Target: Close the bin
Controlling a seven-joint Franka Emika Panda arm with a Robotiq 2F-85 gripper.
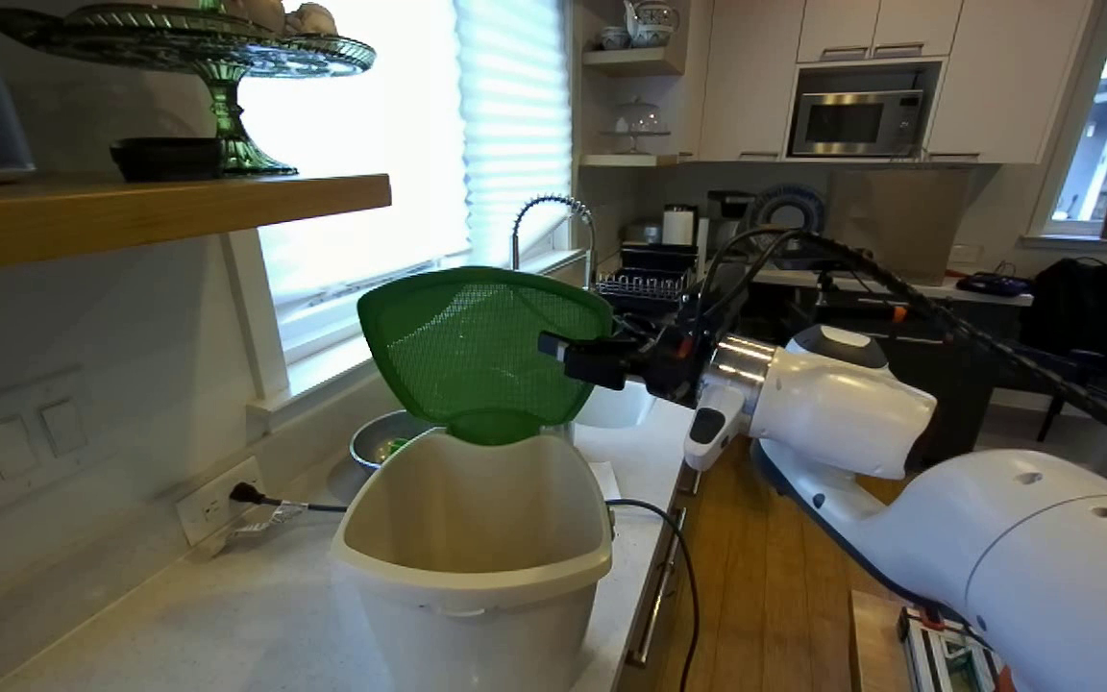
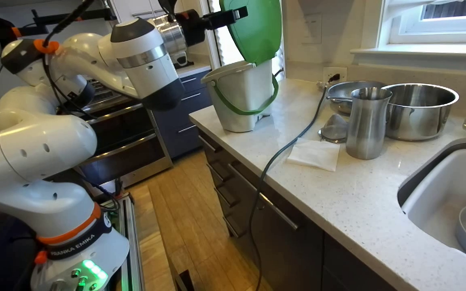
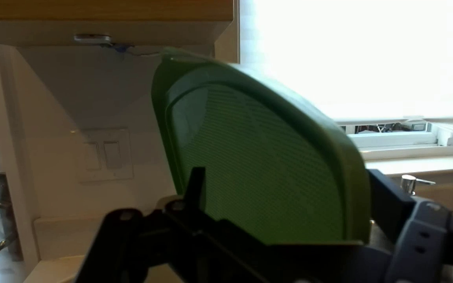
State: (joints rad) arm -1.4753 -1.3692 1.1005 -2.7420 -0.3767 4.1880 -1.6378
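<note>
Counter (image 2: 362, 202) stretches beside me, and my arm (image 2: 47, 145) reaches toward it. In both exterior views the bin (image 1: 462, 625) stands upright on that counter, near the edge, mouth uncovered. Its lid (image 1: 477, 346) stands raised on its hinge. In an exterior view, a pot (image 2: 421, 115) sits on the counter, well apart from the bin. My gripper (image 3: 295, 192) hovers beside the raised lid, above the bin's rim, fingers (image 3: 195, 184) spread wide; in the wrist view the lid shows between them, though I cannot tell whether they touch it. A cup (image 2: 366, 125) stands just beside the pot, and paper (image 2: 314, 153) lies flat near the cup.
</note>
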